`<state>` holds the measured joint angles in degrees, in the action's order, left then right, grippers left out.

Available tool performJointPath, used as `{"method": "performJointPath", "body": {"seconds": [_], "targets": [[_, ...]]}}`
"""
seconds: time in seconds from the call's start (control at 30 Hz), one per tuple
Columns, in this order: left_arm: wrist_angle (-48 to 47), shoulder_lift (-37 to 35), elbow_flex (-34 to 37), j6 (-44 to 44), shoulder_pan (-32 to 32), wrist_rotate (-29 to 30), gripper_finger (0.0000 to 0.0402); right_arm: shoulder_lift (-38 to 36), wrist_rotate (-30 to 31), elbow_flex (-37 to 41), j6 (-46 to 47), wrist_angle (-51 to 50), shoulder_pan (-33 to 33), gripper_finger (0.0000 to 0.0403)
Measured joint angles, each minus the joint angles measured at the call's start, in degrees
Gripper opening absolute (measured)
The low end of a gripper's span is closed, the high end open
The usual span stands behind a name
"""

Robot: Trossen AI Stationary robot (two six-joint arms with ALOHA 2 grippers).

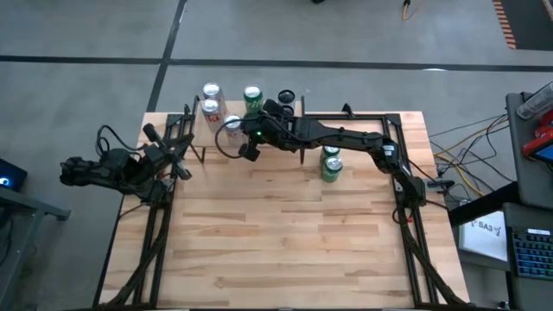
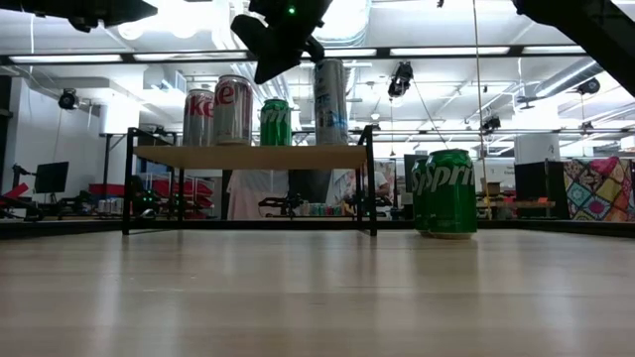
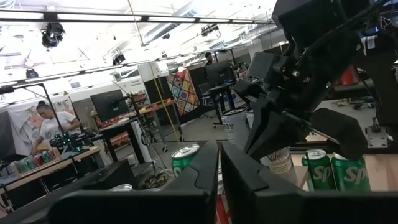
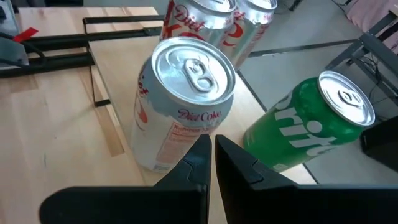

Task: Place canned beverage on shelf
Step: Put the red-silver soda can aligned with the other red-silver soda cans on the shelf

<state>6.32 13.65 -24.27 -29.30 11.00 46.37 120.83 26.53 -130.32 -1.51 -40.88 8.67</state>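
Observation:
The shelf (image 2: 258, 157) stands at the table's far left. Three Diet Coke cans stand upright on it. The nearest one (image 4: 186, 106) (image 1: 232, 128) is in front, and two others (image 1: 211, 99) are behind it. A green Sprite can (image 1: 251, 97) and a tall can (image 2: 330, 99) stand to their right. My right gripper (image 4: 210, 149) (image 2: 263, 71) is shut. It hovers above the shelf, just right of the front Diet Coke, and slants down toward it. My left gripper (image 1: 181, 168) (image 3: 219, 168) is shut and waits at the table's left edge.
Two Sprite cans (image 1: 331, 164) (image 2: 451, 193) stand upright on the tabletop, right of the shelf and under my right arm. The black frame rails (image 1: 406, 216) run along the table's left and right sides. The near half of the wooden tabletop (image 1: 285, 242) is bare.

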Motion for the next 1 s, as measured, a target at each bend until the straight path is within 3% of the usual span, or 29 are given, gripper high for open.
{"method": "performJointPath", "body": {"seconds": [0.63, 1.0], "targets": [[-0.06, -0.04, 0.02, -0.02, 0.00, 0.00, 0.0000, -1.46, 0.45, -0.17, -0.08, -0.23, -0.26, 0.0012], [-0.16, -0.07, 0.02, -0.20, 0.00, 0.02, 0.0000, -1.79, -0.03, -0.22, -2.10, 5.34, -0.85, 0.0012]]}}
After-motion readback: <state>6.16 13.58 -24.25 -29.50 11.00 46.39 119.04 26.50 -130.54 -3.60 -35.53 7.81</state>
